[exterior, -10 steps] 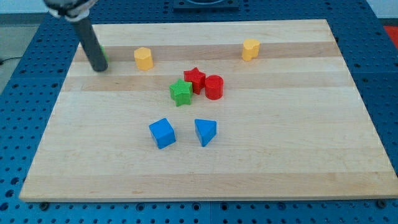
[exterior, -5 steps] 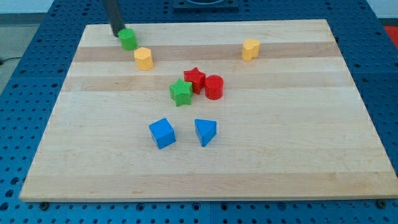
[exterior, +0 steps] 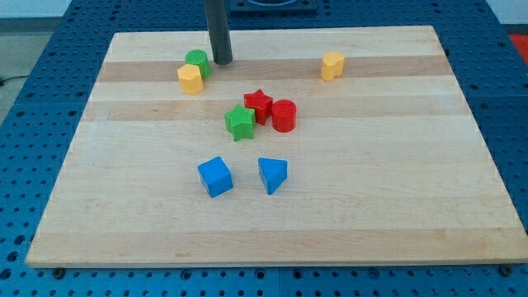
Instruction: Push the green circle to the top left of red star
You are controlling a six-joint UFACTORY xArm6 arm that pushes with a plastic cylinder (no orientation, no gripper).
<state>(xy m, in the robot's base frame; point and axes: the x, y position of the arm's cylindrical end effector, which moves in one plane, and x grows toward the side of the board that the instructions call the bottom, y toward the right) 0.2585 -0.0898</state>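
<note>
The green circle lies near the view's top left of the board, touching the yellow block just below it. The red star sits near the board's middle, with the green star at its lower left and the red cylinder at its right. My tip rests on the board just to the right of the green circle, a small gap apart, and above and left of the red star.
A second yellow block stands at the view's top right. A blue cube and a blue triangular block lie below the middle. The wooden board ends at a blue pegboard surround.
The rod has swept from the board's far top left to the right. The green circle has moved right and down, now against the yellow block. My tip has passed to its right side.
</note>
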